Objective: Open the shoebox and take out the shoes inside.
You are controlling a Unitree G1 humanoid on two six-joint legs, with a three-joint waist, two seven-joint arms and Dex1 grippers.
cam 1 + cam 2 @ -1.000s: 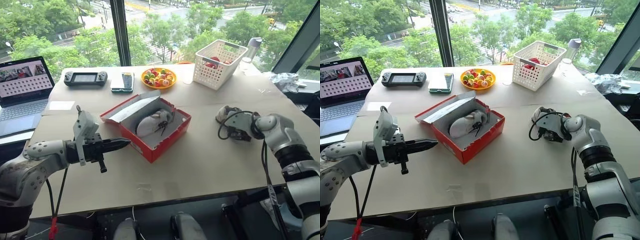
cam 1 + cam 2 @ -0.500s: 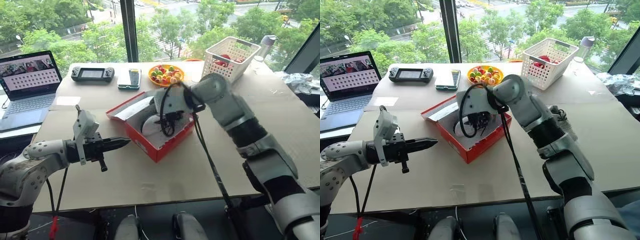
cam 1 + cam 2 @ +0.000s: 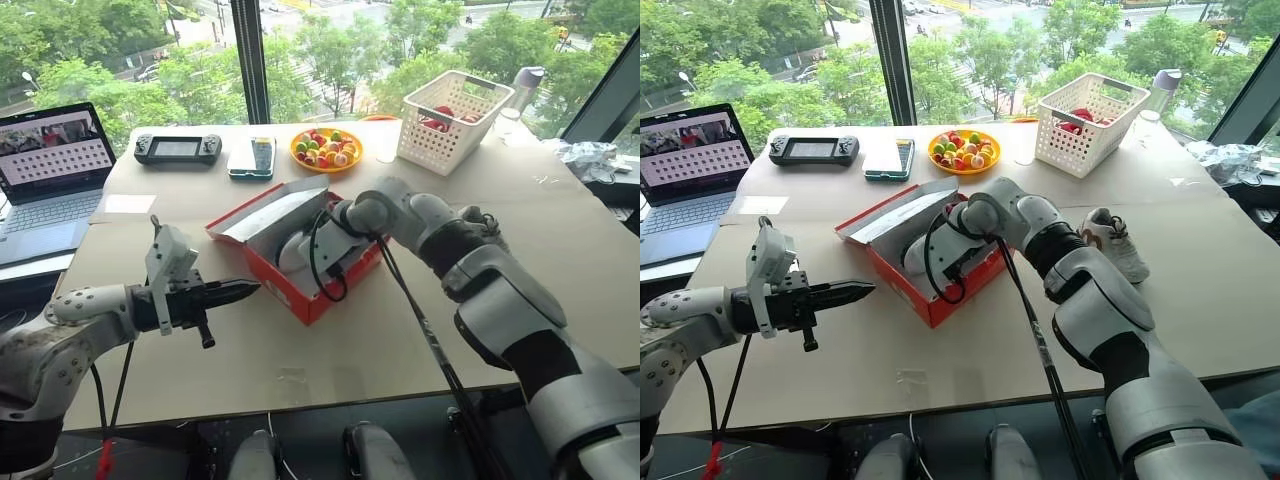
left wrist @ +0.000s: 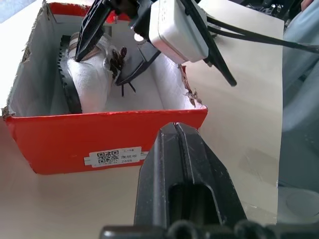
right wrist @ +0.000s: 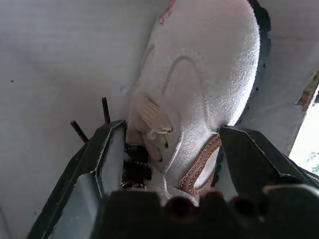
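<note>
The red shoebox (image 3: 925, 262) sat lid-open on the table (image 3: 1200, 290). One grey-white shoe (image 3: 1118, 243) lay well to the box's right — already out. The right hand (image 4: 107, 47) reached into the box, fingers spread either side of the remaining shoe (image 5: 199, 94), apparently not yet touching, ready to grip. The left hand (image 3: 845, 291) hovered shut — empty — left of the box.
</note>
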